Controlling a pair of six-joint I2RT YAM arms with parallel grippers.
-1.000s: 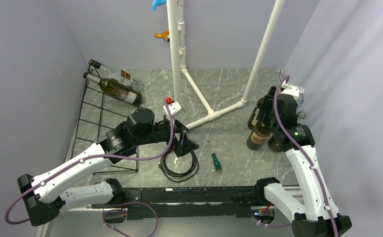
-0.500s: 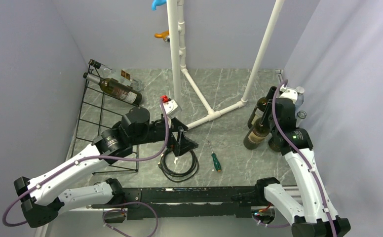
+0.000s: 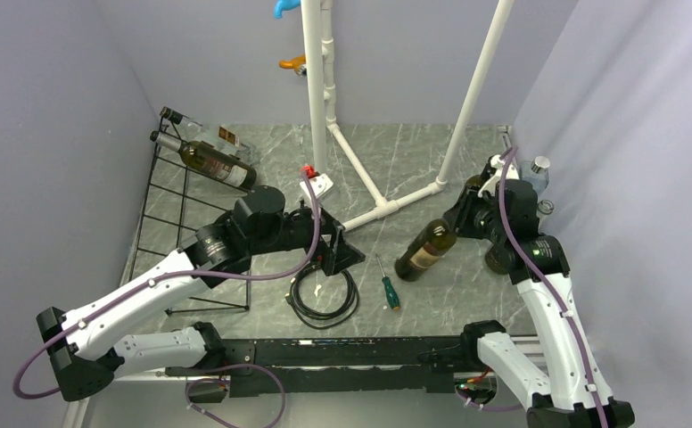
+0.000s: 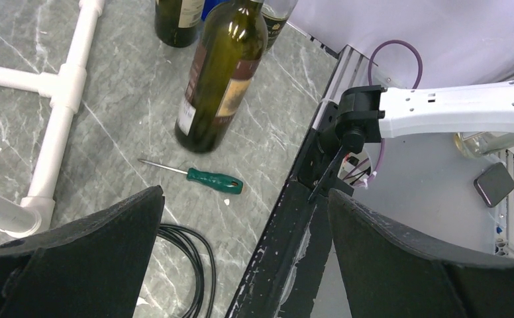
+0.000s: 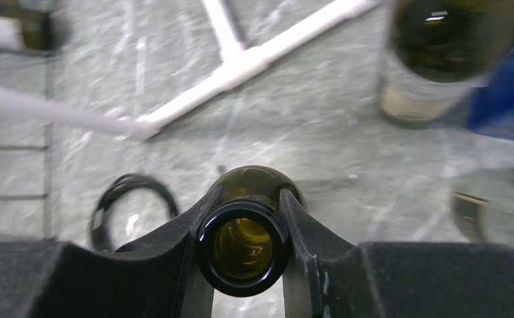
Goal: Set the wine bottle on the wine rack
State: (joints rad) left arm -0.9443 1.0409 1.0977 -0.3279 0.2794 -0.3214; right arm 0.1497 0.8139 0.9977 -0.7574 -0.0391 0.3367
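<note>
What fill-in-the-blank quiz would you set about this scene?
The right gripper clamps the wine bottle by its ____.
The left gripper is wide ____.
The screwdriver has a ____ handle.
The wine rack holds ____ bottles.
Missing: neck; open; green; two.

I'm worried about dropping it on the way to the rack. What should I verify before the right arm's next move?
1. Right gripper shut on the neck of the wine bottle: ok.
2. Bottle upright: not ok, tilted.
3. Bottle base off the table: cannot tell.
4. Left gripper open, empty: ok.
5. Wine rack has free bars: ok, two bottles at its far end only.
6. Low path clear: not ok, screwdriver and cable lie between.
</note>
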